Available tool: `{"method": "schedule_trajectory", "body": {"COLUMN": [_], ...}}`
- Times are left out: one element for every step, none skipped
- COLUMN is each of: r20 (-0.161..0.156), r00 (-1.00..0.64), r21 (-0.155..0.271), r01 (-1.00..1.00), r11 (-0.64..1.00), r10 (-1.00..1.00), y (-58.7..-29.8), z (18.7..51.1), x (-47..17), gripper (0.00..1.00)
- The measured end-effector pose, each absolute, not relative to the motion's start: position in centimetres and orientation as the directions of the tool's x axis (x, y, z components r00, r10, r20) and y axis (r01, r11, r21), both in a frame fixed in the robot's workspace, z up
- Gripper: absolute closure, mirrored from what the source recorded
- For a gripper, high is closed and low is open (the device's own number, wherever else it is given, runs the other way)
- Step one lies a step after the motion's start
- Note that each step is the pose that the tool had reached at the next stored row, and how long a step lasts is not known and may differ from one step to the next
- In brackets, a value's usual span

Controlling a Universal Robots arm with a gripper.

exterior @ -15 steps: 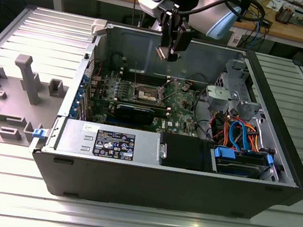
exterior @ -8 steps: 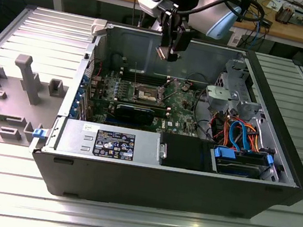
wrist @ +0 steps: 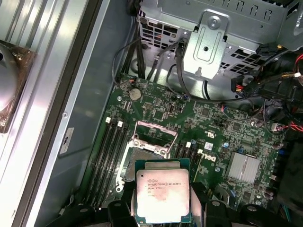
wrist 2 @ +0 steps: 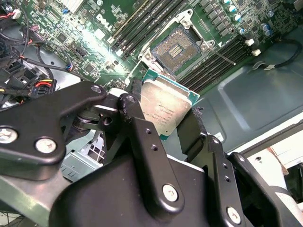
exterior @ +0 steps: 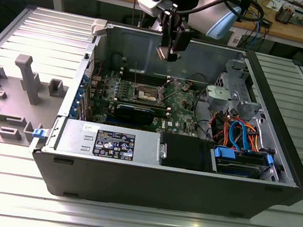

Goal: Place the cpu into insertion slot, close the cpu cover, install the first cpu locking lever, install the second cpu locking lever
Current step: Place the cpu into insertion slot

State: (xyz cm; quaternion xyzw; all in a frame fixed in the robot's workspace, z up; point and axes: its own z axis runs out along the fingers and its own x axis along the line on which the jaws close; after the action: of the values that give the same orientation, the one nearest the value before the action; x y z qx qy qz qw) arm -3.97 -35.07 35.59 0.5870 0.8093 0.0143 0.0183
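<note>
1. The arm's black two-fingered gripper (exterior: 168, 51) hung above the open black computer case (exterior: 158, 180), well clear of the green circuit board (exterior: 183, 105) lying inside it.
2. The gripper was clenched on the cpu (wrist: 162, 196), a small flat square chip with a dull silver-grey metal top and a green edge. In both wrist views, one black finger (wrist 2: 131, 109) pressed on each of two opposite sides.
3. So the chip was up in the air, held roughly flat with its metal top facing the wrist cameras, and touching nothing but the fingers.
4. The insertion slot (wrist 2: 177, 46), a square socket with a dark centre and silver metal rim, sat uncovered on the board with its contact field showing. In the first wrist view the chip hid part of it.
5. The cpu cover (wrist: 150, 147), a thin silver frame plate with a square window, looked flipped open at the socket's edge.
6. Rows of long narrow dark memory slots (wrist: 111, 147) ran along both sides of the socket.
7. The case sat on a ribbed grey metal table (exterior: 121, 225).
</note>
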Motion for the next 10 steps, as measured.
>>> {"method": "schedule_trajectory", "body": {"r20": [-0.013, -0.013, -0.013, -0.013, -0.013, -0.013, -0.013, -0.013, -0.013, -0.013], "r00": [-0.307, -0.305, -0.303, -0.302, -0.300, -0.298, -0.296, -0.295, -0.293, -0.292], "r21": [0.045, 0.045, 0.045, 0.045, 0.045, 0.045, 0.045, 0.045, 0.045, 0.045], "r01": [0.951, 0.951, 0.952, 0.952, 0.953, 0.954, 0.954, 0.954, 0.955, 0.955], "r11": [0.307, 0.305, 0.304, 0.302, 0.300, 0.298, 0.296, 0.295, 0.293, 0.292], "r10": [0.952, 0.952, 0.953, 0.953, 0.954, 0.955, 0.955, 0.956, 0.956, 0.956], "y": [-35.07, -35.07, -35.07, -35.07, -35.07, -35.07, -35.07, -35.07, -35.07, -35.07], "z": [35.59, 35.59, 35.59, 35.59, 35.59, 35.59, 35.59, 35.59, 35.59, 35.59], "x": [-3.97, -3.97, -3.97, -3.97, -3.97, -3.97, -3.97, -3.97, -3.97, -3.97], "gripper": [0.45, 0.45, 0.45, 0.45, 0.45, 0.45, 0.45, 0.45, 0.45, 0.45]}}
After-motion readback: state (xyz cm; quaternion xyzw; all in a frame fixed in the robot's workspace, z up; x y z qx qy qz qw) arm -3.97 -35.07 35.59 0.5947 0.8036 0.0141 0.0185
